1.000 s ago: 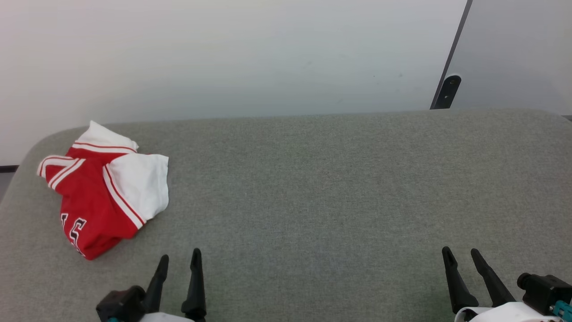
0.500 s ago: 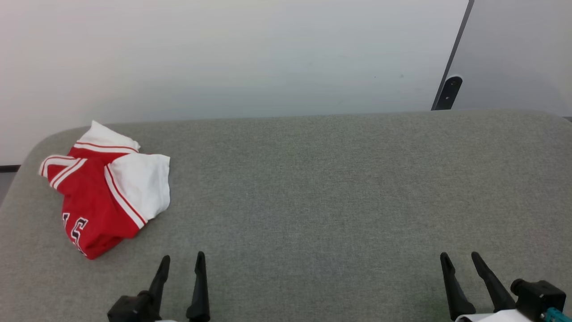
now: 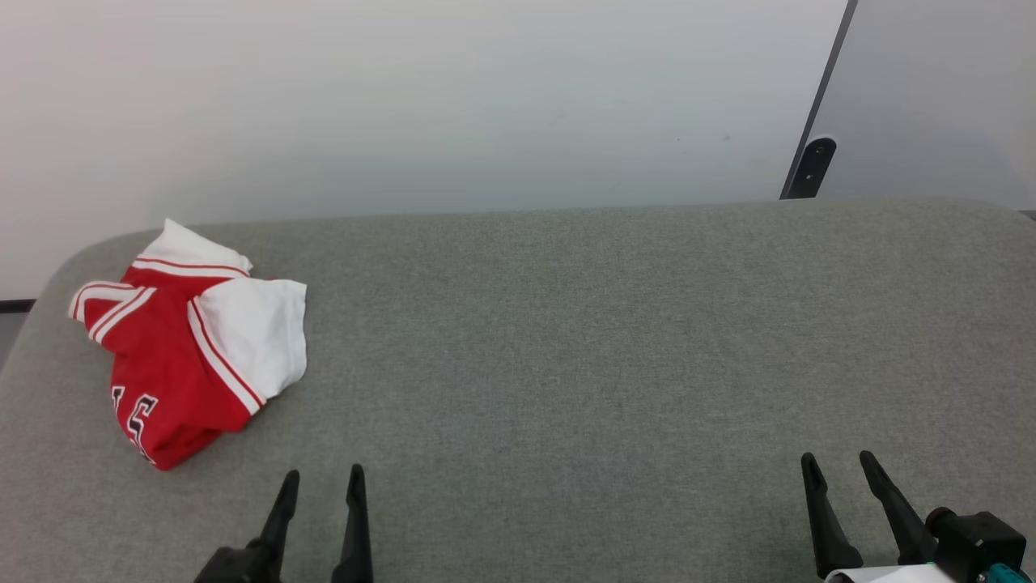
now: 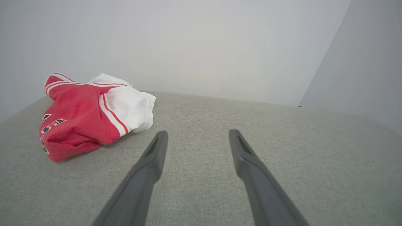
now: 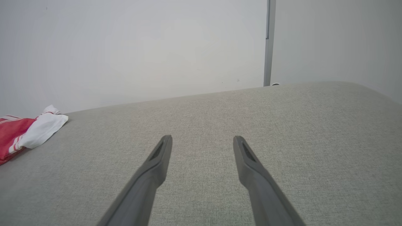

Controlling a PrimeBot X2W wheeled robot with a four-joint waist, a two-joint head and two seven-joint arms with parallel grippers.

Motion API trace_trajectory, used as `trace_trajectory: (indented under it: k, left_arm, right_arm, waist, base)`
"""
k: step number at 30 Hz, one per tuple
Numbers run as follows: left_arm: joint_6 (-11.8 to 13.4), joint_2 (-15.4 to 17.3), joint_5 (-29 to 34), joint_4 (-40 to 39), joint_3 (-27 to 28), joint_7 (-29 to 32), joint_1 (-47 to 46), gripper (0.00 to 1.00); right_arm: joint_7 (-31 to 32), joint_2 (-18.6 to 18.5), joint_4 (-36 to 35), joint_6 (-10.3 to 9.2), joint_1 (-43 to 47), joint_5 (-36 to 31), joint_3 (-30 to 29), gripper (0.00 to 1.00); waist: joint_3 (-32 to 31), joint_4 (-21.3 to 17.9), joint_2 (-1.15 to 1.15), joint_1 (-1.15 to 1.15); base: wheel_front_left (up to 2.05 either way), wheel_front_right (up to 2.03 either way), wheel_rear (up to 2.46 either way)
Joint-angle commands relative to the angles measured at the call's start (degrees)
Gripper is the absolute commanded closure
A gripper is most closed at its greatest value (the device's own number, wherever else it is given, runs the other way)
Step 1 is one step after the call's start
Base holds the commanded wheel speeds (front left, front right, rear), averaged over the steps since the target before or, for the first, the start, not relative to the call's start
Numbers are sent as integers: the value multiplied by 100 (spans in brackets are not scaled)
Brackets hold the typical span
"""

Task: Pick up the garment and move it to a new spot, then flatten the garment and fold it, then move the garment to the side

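1. I see the red-and-white jersey T-shirt [image 3: 182, 356] crumpled in a heap at the far left of the grey fabric-covered surface [image 3: 566, 364]. A white sleeve lies on top and black lettering shows at its near edge.
2. My left gripper [image 3: 323, 471] hovers well above the surface at the near edge, fingers pointing toward the wall [image 3: 405, 97]. Its jaws are apart and empty, near the shirt's right side but not touching it.
3. My right gripper [image 3: 836, 457] is at the near right, fingers also pointing far, spread and holding nothing, well apart from the shirt.
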Motion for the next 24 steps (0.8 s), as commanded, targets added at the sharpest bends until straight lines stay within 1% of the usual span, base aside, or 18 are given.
trace_trajectory:
  k: [1,8,17,21,24]
  left_arm:
    - [-32,-5,103,15,20,-44,66,0]
    - [-184,-63,195,73,171,-118,117,0]
    - [-301,-98,534,96,266,-207,169,0]
    - [-350,-105,481,164,267,-198,128,0]
    - [-350,-109,413,214,256,-198,90,0]
  right_arm:
    - [-51,9,-11,-5,47,-106,-21,0]
    - [-210,51,40,-5,75,-318,-18,0]
    - [-357,98,82,-6,122,-605,-6,0]
    - [-390,126,89,-6,120,-545,-55,0]
    - [-412,145,59,-6,90,-460,-29,0]
  waist:
    - [2,-2,0,0]
    - [10,-10,0,0]
    - [14,11,0,0]
    - [24,103,0,0]
    - [58,249,0,0]
  base:
    - [0,0,0]
    - [0,0,0]
    - [0,0,0]
    - [0,0,0]
    - [0,0,0]
